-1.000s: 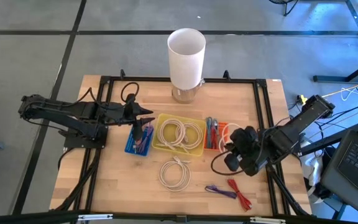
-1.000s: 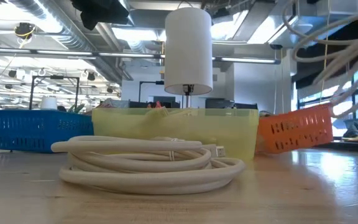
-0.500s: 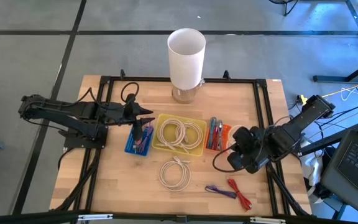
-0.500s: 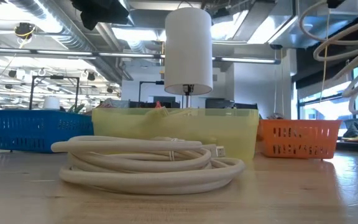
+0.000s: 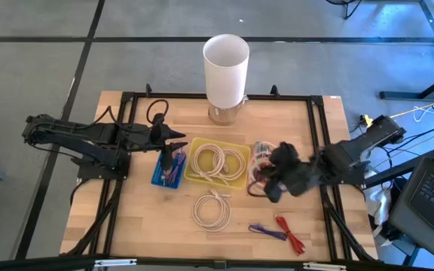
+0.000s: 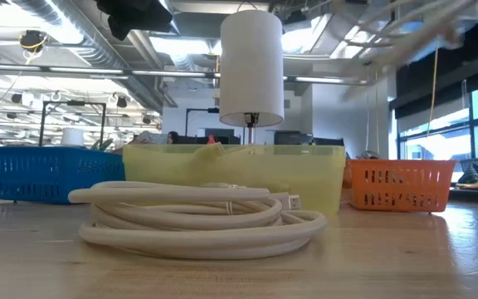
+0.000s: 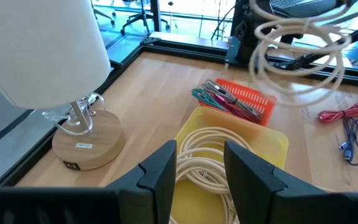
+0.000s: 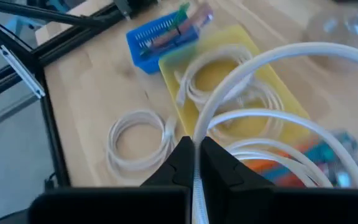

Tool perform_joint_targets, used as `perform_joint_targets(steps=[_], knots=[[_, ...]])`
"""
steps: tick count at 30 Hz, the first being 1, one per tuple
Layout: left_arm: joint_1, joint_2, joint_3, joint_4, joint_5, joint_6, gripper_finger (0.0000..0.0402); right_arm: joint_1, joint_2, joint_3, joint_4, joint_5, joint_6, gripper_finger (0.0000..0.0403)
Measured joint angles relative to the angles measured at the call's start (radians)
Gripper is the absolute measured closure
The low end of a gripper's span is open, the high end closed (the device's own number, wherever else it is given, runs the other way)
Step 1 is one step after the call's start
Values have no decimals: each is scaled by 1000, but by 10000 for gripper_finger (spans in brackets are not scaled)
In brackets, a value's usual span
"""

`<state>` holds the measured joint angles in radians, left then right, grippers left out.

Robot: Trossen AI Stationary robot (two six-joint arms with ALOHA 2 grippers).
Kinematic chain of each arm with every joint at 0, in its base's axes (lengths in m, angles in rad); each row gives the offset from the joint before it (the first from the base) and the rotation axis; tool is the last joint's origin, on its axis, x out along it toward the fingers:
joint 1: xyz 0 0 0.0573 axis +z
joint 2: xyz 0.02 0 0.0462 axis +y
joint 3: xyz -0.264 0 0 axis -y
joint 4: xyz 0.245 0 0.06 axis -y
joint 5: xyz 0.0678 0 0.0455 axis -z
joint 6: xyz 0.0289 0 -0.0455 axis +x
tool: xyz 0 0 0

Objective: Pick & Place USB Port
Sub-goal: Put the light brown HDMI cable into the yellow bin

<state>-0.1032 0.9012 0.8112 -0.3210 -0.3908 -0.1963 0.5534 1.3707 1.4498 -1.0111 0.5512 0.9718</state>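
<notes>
Right now your right gripper point(image 8: 196, 163) is hanging above the orange basket point(image 5: 261, 161) near the table's point(image 5: 126, 226) right edge, its fingers pinched tight on a coiled white cable point(image 8: 272, 118) that is dangling clear of the wood. From the left wrist view you are seeing that same white coil point(image 7: 297, 59) hovering in the air over the orange basket point(image 7: 244, 99), which is holding thin green and red cables. Your left gripper point(image 7: 197, 171) is waiting over the blue basket point(image 5: 169, 170) toward the table's left edge, with its 2 fingers standing about half apart and nothing between them. You are looking at the yellow basket point(image 5: 218, 162) sitting between the blue and orange ones near the middle of the table, with white coils lying inside it. Another white coil point(image 5: 212, 209) is lying loose on the wood toward the front edge, just in front of the yellow basket. A red cable point(image 5: 290, 233) and a purple cable point(image 5: 266, 230) are resting side by side near the front right corner. A white lamp point(image 5: 225, 69) on a round wooden base is standing at the back edge.
</notes>
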Motion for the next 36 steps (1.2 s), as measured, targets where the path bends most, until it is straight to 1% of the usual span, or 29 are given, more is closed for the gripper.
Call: perform_joint_targets(steps=[3,7,14,18,24,27,33,36], knots=[[0,0,0,5,0,0,274,-74,34,0,76,-48,-135,394],[0,0,0,4,0,-1,274,-172,73,0,154,-105,-265,394],[0,0,0,5,0,-2,274,-313,140,0,306,-255,-431,394],[0,0,0,5,0,-3,274,-361,178,0,362,-312,-469,394],[0,0,0,5,0,-3,274,-397,241,0,409,-341,-487,394],[0,0,0,5,0,-3,274,-406,284,0,413,-383,-488,394],[0,0,0,4,2,-12,274,-408,372,0,392,-401,-493,394],[0,0,0,4,27,-18,274,-408,412,0,383,-419,-488,394]])
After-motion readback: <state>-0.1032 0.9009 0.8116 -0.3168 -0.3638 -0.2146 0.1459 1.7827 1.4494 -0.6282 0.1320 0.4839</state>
